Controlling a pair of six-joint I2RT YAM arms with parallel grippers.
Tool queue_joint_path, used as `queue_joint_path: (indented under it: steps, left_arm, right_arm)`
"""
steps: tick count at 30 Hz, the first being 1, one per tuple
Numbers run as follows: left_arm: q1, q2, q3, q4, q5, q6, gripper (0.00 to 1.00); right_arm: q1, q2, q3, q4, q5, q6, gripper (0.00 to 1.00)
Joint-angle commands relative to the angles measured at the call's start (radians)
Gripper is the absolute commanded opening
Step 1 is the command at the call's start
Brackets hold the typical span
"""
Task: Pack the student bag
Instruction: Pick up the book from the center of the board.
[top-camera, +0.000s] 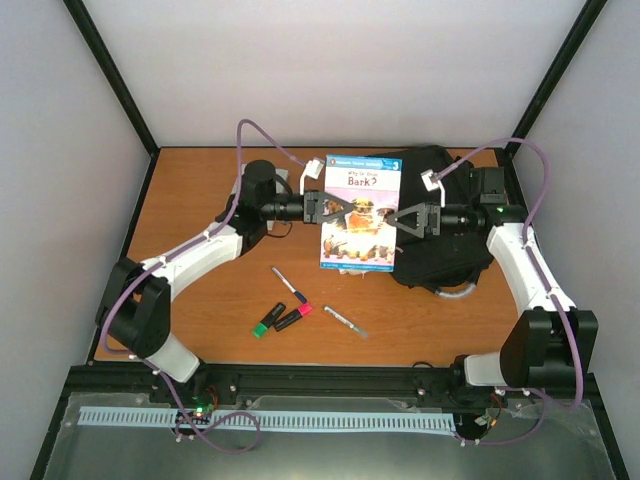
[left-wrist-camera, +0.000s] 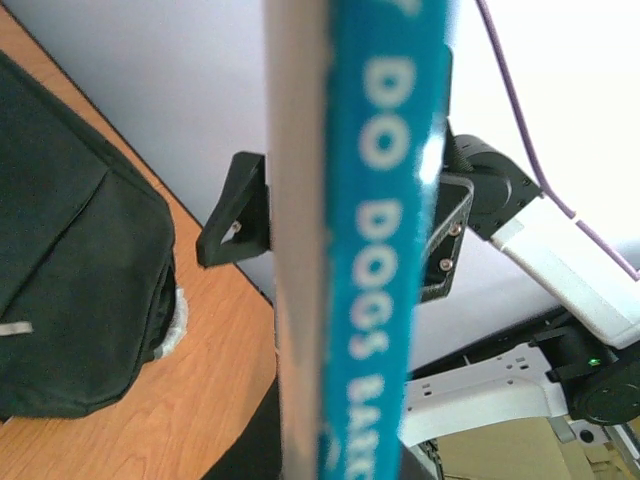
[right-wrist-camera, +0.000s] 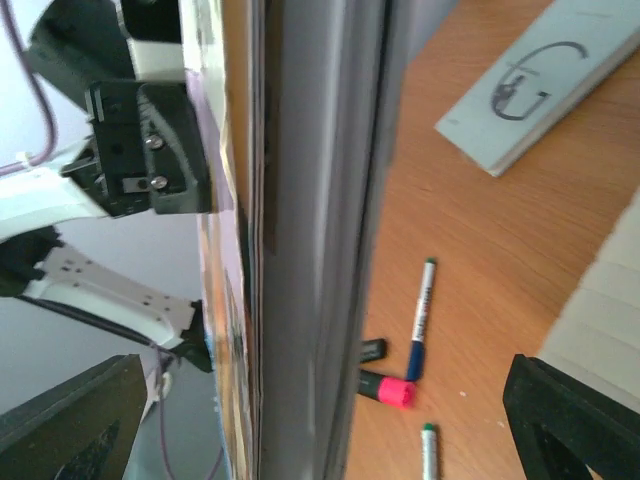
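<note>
The left hand (top-camera: 343, 207) grips the left edge of a children's book (top-camera: 362, 178), which is held cover up above the bench (top-camera: 190, 190). The right hand (top-camera: 397, 221) faces it at the book's opposite edge. Under and beyond the right hand lies the black backpack (top-camera: 452, 262). Between the left hand and the arm bases, pens lie on the wood: a blue-capped marker (top-camera: 288, 283), a green highlighter (top-camera: 266, 322), a pink highlighter (top-camera: 293, 317) and a white pen (top-camera: 345, 321).
</note>
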Motion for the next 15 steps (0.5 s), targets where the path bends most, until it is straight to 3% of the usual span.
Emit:
queue_joint_path:
  steps: [1,6,9,11,15]
  left_arm:
    - [-0.019,0.036,0.108,0.115,0.056,-0.058,0.01]
    - [-0.032,0.086,0.163,0.076,0.048,-0.040,0.01]
    - [-0.032,0.118,0.222,-0.111,-0.024,0.062,0.01]
    - [-0.030,0.134,0.251,-0.214,-0.123,0.121,0.01]
    - [-0.023,0.125,0.240,-0.217,-0.189,0.130,0.01]
  right_arm:
    - [0.020,0.002,0.004,0.063,-0.138,0.028,1.00]
    - [0.036,0.022,0.054,-0.058,-0.276,-0.072,1.00]
    - [0.032,0.018,0.091,-0.171,-0.383,-0.178,0.96]
    - [0.023,-0.008,0.088,-0.156,-0.408,-0.158,0.92]
    - [0.005,-0.031,0.070,-0.093,-0.347,-0.066,0.85]
